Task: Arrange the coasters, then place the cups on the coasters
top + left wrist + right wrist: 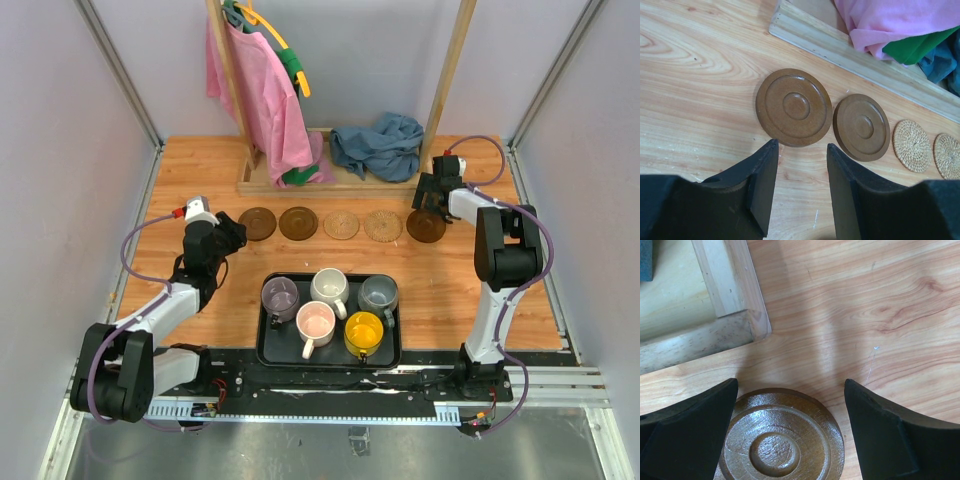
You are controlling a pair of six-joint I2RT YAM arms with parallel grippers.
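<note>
As coasters point(341, 224) lie rowed, cups point(329, 287) on tray point(280, 345)

Five coasters point(341, 225) are laid in a row between the two grippers. The first coaster point(794, 107) is seen just ahead of the left gripper point(802, 145), the last coaster point(781, 440) beneath the parted fingers of the right gripper point(790, 386). Five cups point(329, 287) are stood in a tray point(272, 345) behind both grippers; a rack base point(840, 48) is set beyond the row.

We count five coasters point(298, 223) across the middle of the overhead frame: three dark wooden discs point(258, 223), two woven discs point(341, 225). Lower centre, five mugs point(329, 286) share one black tray point(280, 348).
</note>
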